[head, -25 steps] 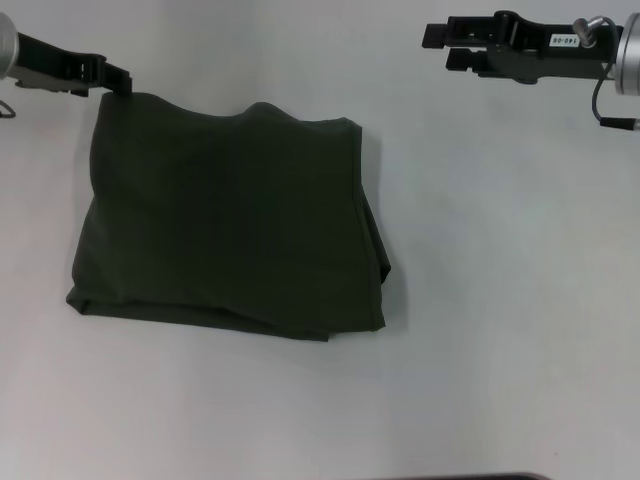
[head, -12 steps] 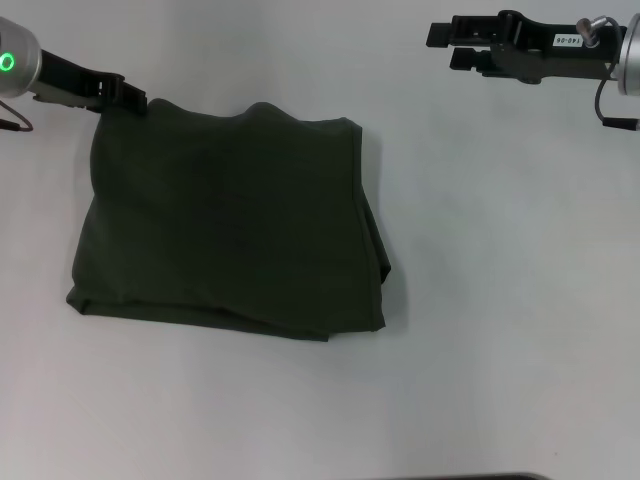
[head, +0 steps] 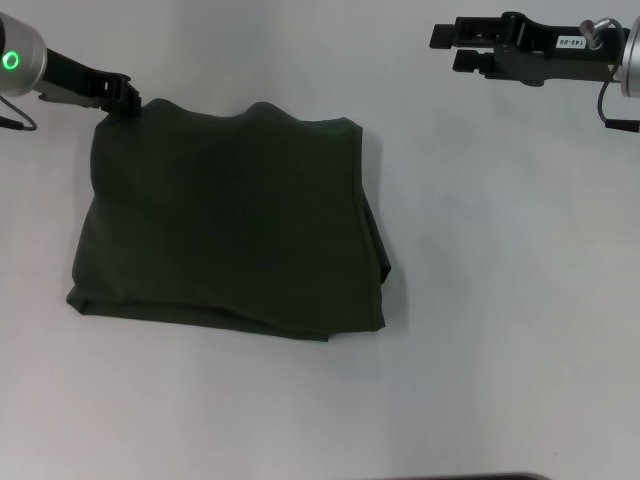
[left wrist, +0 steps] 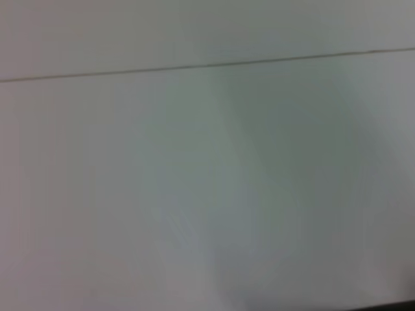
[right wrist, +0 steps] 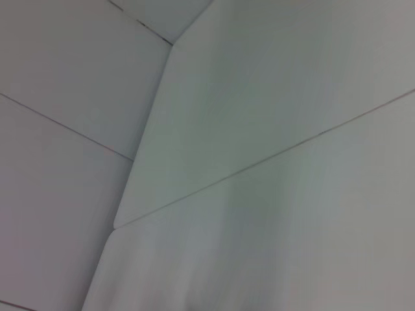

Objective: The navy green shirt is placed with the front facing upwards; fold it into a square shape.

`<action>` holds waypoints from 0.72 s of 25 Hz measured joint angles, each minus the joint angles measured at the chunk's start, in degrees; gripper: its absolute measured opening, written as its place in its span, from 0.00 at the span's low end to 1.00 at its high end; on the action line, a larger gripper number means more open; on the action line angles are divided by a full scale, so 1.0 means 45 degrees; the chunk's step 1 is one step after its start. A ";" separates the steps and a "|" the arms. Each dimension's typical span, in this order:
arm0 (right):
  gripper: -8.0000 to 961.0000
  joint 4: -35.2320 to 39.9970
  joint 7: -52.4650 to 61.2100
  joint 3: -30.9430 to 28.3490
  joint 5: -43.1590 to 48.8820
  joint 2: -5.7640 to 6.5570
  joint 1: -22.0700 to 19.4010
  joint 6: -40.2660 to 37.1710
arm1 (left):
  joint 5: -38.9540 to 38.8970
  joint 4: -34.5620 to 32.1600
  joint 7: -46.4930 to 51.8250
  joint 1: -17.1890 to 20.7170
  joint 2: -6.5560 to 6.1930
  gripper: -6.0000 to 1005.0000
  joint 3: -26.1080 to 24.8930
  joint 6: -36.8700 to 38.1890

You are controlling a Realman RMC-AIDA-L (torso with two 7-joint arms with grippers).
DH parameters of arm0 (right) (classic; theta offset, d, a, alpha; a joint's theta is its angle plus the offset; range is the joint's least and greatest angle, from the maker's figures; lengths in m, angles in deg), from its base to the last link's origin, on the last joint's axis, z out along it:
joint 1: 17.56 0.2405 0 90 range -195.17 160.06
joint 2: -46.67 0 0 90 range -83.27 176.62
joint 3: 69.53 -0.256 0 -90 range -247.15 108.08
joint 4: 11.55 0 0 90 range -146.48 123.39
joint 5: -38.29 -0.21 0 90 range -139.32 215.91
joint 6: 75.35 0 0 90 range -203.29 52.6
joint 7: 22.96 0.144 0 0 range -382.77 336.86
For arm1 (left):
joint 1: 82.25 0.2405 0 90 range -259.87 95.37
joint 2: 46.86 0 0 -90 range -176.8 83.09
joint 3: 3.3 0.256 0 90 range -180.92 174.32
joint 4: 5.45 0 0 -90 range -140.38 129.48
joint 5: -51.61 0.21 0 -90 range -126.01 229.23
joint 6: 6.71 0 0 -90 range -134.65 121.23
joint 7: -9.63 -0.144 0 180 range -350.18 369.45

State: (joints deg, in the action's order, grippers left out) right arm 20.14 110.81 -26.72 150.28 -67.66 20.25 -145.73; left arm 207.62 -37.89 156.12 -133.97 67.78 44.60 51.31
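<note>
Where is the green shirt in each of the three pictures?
Head view: the navy green shirt lies folded into a rough square on the table, left of the middle. The left gripper is at its far left corner; the right gripper is far off at the upper right.
Left wrist view: not in it, only pale table surface.
Right wrist view: not in it, only pale surface.
Shared landmark: the pale table surface.
</note>
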 joint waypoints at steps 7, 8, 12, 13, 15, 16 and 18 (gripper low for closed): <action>0.69 -0.0010 0.0000 -0.0003 0.0021 0.0003 0.0046 0.0001 | 0.0000 -0.0425 0.0106 0.0233 -0.0033 0.14 -0.0104 0.0264; 0.69 -0.0010 0.0000 -0.0002 0.0021 0.0003 0.0046 0.0002 | 0.0000 -0.0443 0.0119 0.0249 -0.0034 0.11 -0.0112 0.0297; 0.68 -0.0010 0.0000 -0.0002 0.0000 0.0004 0.0015 0.0009 | 0.0000 -0.0575 0.0257 0.0365 -0.0078 0.03 -0.0137 0.0424; 0.68 -0.0011 0.0000 -0.0003 -0.0003 0.0004 0.0011 0.0010 | -0.0001 -0.0692 0.0313 0.0435 -0.0082 0.03 -0.0137 0.0468; 0.68 -0.0011 0.0000 -0.0004 -0.0005 0.0003 0.0003 0.0012 | -0.0001 -0.0895 0.0379 0.0528 -0.0085 0.04 -0.0139 0.0551; 0.68 -0.0010 0.0000 -0.0003 -0.0007 0.0004 0.0000 0.0014 | -0.0001 -0.0950 0.0390 0.0561 -0.0085 0.04 -0.0138 0.0578; 0.68 -0.0010 0.0000 -0.0002 -0.0009 0.0003 -0.0009 0.0017 | -0.0001 -0.0988 0.0398 0.0591 -0.0084 0.04 -0.0137 0.0598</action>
State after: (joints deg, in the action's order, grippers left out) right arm 20.09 110.81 -26.73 150.24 -67.65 20.21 -145.65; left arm 207.61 -42.34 157.91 -131.31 67.40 43.99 54.00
